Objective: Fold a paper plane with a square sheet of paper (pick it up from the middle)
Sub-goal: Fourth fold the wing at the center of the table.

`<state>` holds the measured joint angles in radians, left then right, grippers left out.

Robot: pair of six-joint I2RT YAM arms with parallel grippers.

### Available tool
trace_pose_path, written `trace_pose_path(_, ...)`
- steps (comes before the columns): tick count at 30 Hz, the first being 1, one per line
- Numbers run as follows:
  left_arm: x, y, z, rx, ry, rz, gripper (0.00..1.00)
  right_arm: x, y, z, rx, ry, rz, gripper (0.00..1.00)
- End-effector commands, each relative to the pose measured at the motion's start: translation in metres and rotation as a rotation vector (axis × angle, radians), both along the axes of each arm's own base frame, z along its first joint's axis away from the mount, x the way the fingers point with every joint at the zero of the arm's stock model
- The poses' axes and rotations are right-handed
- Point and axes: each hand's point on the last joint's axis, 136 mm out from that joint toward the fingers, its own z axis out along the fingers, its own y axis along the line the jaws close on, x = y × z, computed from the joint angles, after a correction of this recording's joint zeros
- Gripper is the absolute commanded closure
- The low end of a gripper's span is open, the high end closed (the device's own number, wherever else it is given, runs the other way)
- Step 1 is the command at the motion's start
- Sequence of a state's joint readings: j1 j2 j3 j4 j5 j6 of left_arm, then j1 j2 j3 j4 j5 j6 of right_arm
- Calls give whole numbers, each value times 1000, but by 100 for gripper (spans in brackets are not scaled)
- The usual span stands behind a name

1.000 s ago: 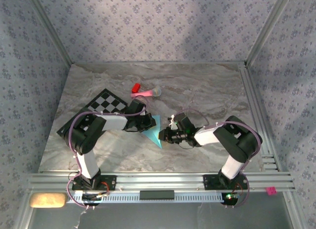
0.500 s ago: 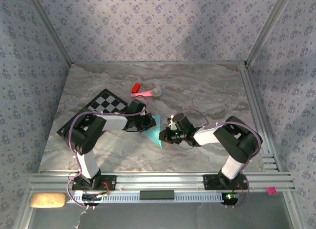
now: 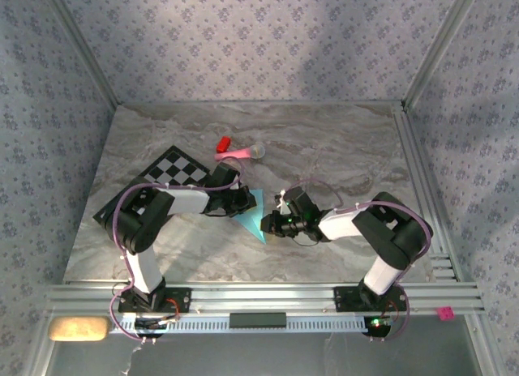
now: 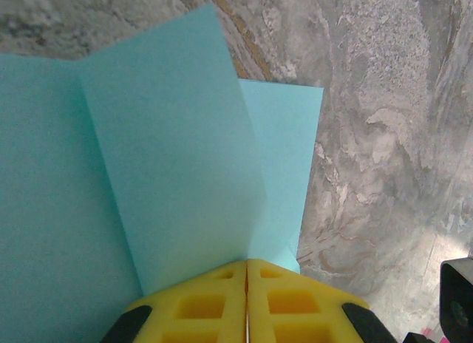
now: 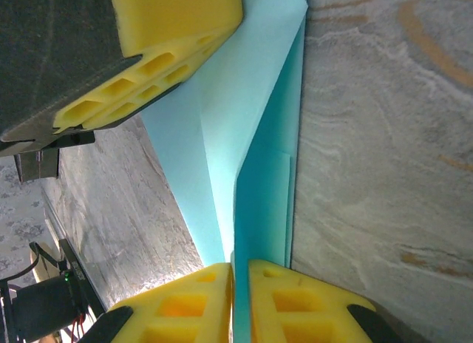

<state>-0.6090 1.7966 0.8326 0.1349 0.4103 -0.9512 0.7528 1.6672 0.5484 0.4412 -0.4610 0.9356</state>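
Your left hand (image 4: 247, 263) clamps the half-folded paper plane (image 3: 255, 217), and your right hand is part open around its fold, at the middle of the surface (image 3: 349, 149); pull unevenly and you risk tearing it or skewing the crease.

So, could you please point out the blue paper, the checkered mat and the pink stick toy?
blue paper (image 3: 254, 218), top view, its visible middle.
checkered mat (image 3: 174, 168), top view, bare far part.
pink stick toy (image 3: 235, 154), top view, its shaft.
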Motion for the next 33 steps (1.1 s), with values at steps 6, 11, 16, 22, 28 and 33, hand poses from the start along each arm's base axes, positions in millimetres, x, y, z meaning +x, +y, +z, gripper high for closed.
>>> trace_pose_path(6, -4, 11, -14, 59, 13, 25, 90, -46, -26, -38, -151, 176, 48, 86)
trace_pose_path(11, -4, 11, -14, 60, 14, 23, 90, -50, -29, -39, -177, 171, 60, 84)
trace_pose_path(16, -4, 12, -15, 62, 15, 25, 91, -56, -26, -36, -182, 148, 100, 80)
trace_pose_path(22, -4, 11, -14, 60, 15, 23, 91, -56, -36, -43, -250, 140, 89, 84)
trace_pose_path(28, -4, 11, -14, 61, 16, 22, 91, -60, -38, -47, -241, 155, 78, 92)
trace_pose_path(33, -4, 11, -15, 63, 16, 22, 91, -61, -36, -42, -218, 147, 83, 88)
